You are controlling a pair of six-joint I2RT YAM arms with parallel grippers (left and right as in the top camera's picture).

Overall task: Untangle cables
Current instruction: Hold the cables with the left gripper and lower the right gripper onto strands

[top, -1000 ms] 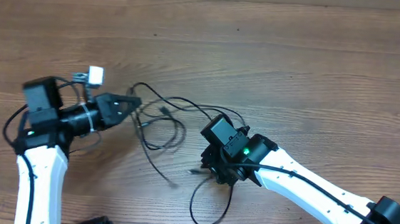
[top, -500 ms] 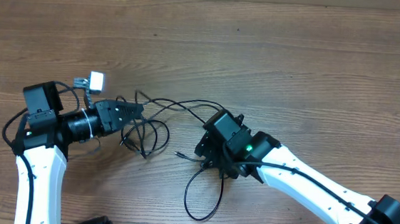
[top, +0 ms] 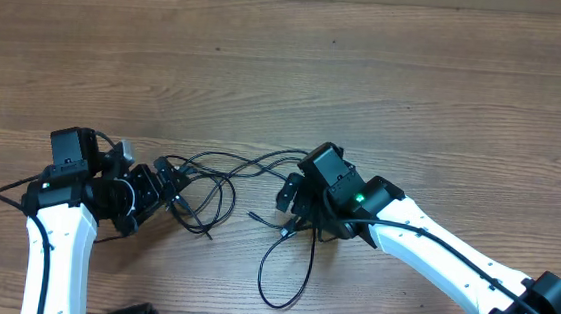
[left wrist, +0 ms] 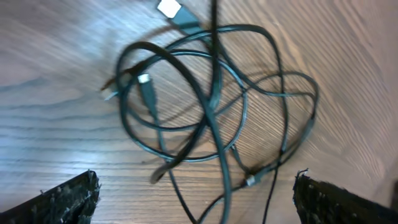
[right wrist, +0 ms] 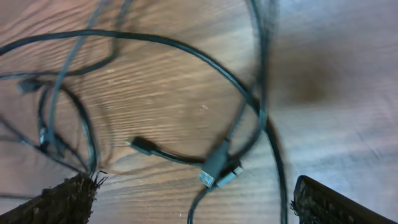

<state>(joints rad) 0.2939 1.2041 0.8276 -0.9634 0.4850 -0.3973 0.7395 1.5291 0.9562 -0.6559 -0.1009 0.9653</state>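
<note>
Overhead, both claws' tips are hard to read: the left gripper ends in a dark mass over the left end of the cables, and the right gripper hides the strands beneath it at mid-frame. The wrist views settle it. The left gripper has its fingers cut off at the two lower corners, wide apart and holding nothing. The right gripper shows the same, its fingers spread to the lower corners. A blurred strand passes close to the lens at the upper right there; whether it touches the claw cannot be told. Against half a second ago, the left arm has drawn back toward the lower left and the right gripper has shifted slightly up and right, while the bottom loop lies much as before. The cables rest on the wooden table between the claws as thin black overlapping loops, one open loop trailing toward the bottom edge, with a white plug at the top of the left wrist view.
</note>
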